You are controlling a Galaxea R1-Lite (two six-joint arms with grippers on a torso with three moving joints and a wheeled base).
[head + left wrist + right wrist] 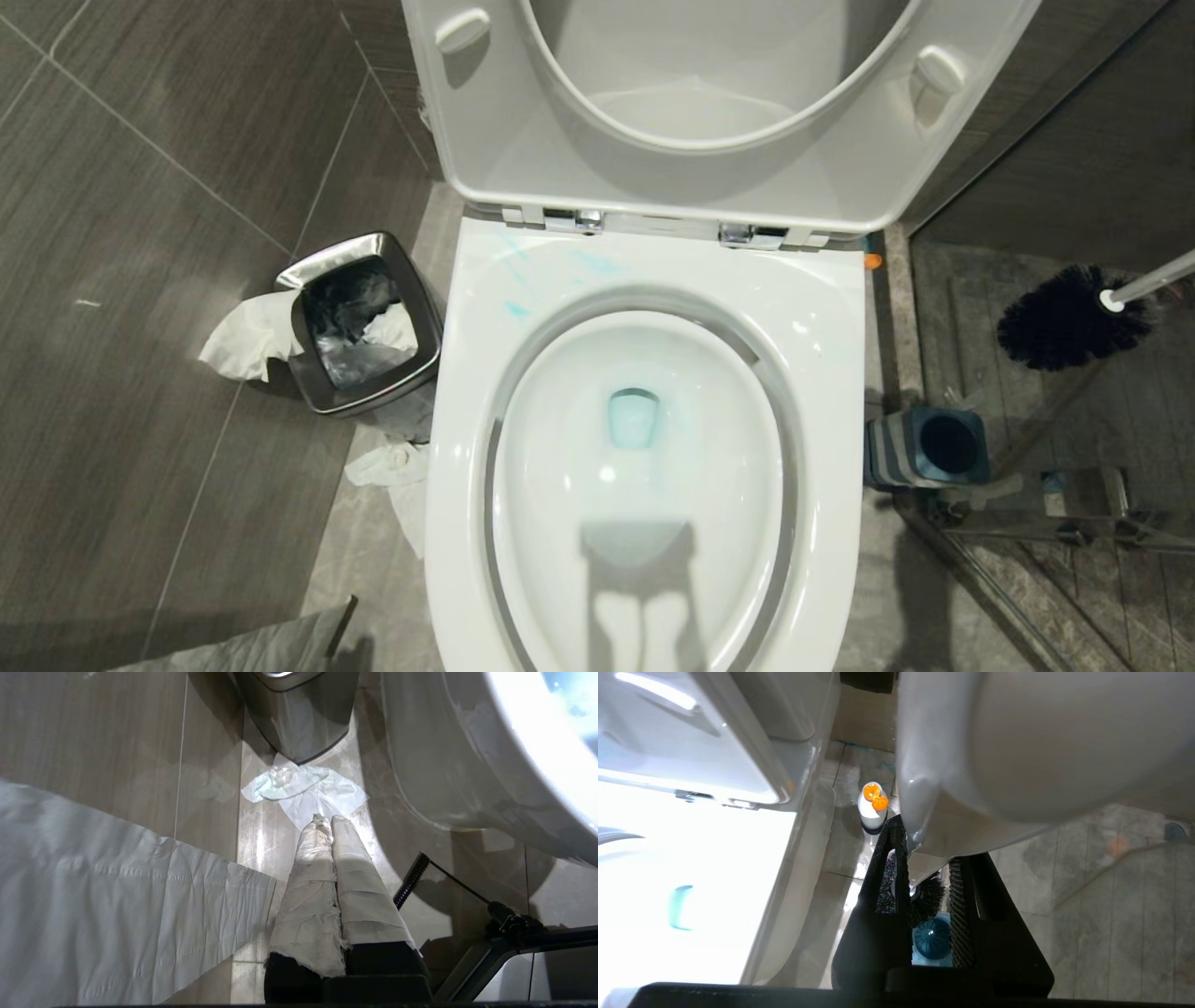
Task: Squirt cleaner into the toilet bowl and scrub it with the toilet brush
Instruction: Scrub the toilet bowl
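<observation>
The toilet bowl [644, 467] stands in the middle with seat and lid raised. Cleaner shows as pale blue streaks [515, 306] on the back left of the rim and tints the water [633, 417]. The toilet brush hangs in the air to the right of the bowl, its black bristle head [1069, 317] above the floor and its white handle [1153, 283] running off the frame's edge. My right gripper [927, 849] is shut on the wide white handle [1017, 756], with the bristles [924, 898] below it. My left gripper [327, 819] is shut and empty, low beside the bowl.
The blue-and-grey striped holder [934, 448] stands on the floor right of the bowl, below the brush. A white bottle with an orange cap [873, 807] stands near the toilet's back. A chrome bin [359, 322] and crumpled tissues [247, 336] lie left of the bowl.
</observation>
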